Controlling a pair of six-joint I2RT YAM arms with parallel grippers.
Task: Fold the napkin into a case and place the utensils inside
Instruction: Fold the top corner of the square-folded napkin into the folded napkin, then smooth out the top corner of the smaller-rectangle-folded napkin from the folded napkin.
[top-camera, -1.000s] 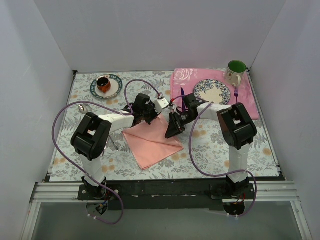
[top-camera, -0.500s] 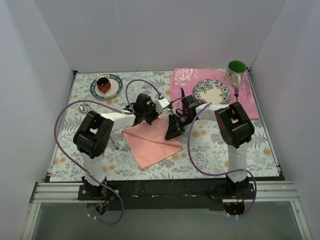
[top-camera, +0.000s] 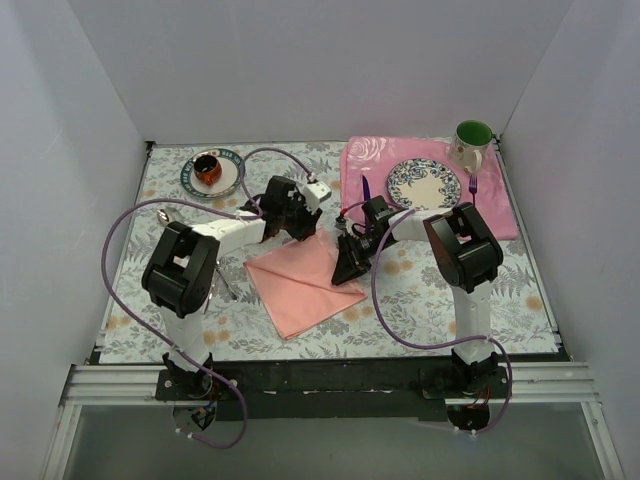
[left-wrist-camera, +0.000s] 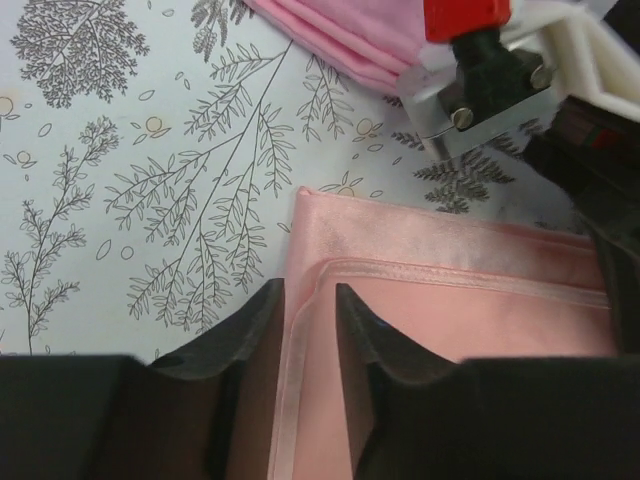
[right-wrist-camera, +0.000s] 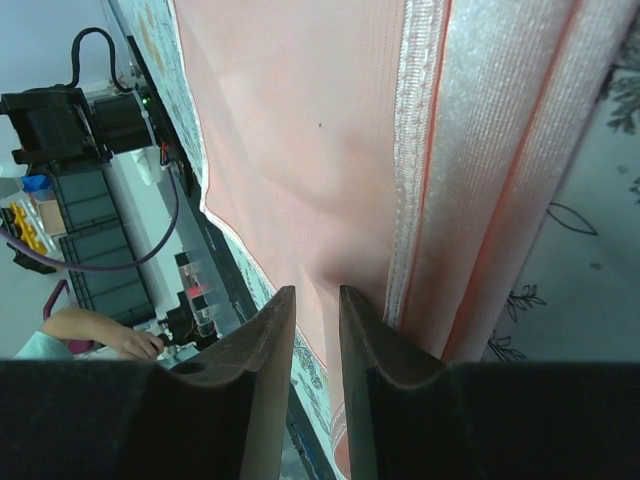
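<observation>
the salmon-pink napkin lies flat in the middle of the leaf-printed tablecloth, turned like a diamond and folded over on itself. the wrist views show one hemmed layer lying on top of another.

both arms reach in over its far side. the left gripper sits at the napkin's 12 o'clock corner. its two dark fingers stand a little apart, and the stitched hem runs flat through the gap with nothing pinched. the right gripper is down on the cloth at about 2 o'clock of the napkin, fingers a narrow way apart with pink cloth between them. i can't tell whether it is nipping a fold or only pressing on the cloth. the stacked folded edges run just beside its right finger.

the silver utensils are off the cloth. a spoon lies out at 9 o'clock of the table, and a thin silver piece lies close by the left arm, just left of the napkin.

at 1 o'clock is the rose-patterned placemat, with a blue-rimmed plate, a purple knife, a purple fork and a green-lined mug. at 11 o'clock a small cup sits on a saucer.
</observation>
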